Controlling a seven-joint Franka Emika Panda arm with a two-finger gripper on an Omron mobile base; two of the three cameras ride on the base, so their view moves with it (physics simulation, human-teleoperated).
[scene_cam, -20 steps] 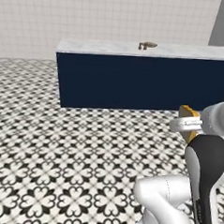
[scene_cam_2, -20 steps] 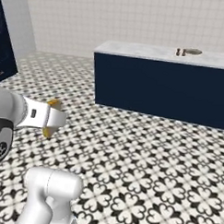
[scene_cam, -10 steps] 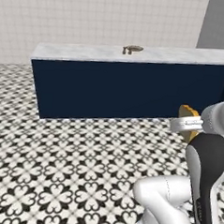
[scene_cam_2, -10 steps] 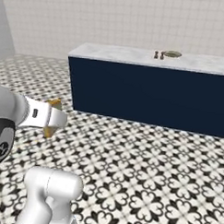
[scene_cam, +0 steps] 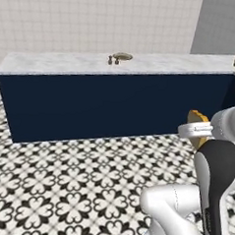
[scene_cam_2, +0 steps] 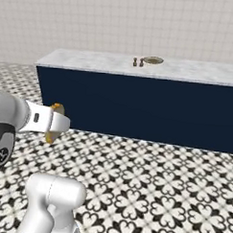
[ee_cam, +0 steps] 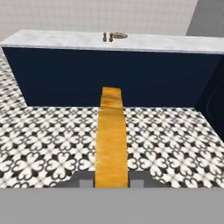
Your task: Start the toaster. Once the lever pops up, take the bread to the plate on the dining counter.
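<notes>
Nowhere in the scene was there any readable writing, brand or label; a small round mark on the arm's dark joint in the right base view was too blurred to make out.

At the arm's end, the pincer [ee_cam: 112, 183] was closed on the bread [ee_cam: 111, 140], a golden-brown toast slice with a darker crust. In the hand view the slice appeared edge-on, a narrow orange strip running away from the two fingertips that pressed it from either side. In the left base view the pincer [scene_cam: 197, 130] held the bread [scene_cam: 198, 118] above the patterned floor [scene_cam: 61, 180], with the crust showing above and below the fingers. In the right base view the bread [scene_cam_2: 55, 108] poked out from behind the white hand at the near left.

Beyond the floor, on the far side, stood the dining counter [scene_cam: 58, 64], a long marble top on a plain dark navy base, with pale tiles on the wall behind it. On its top, toward the far edge, sat the plate [scene_cam: 123, 56], round and shallow. Just to its left stood two small brown shakers [scene_cam: 113, 60]. The plate [scene_cam_2: 153, 60] and the shakers [scene_cam_2: 137, 62] were well apart from the held bread, with open floor and the navy base between them.
</notes>
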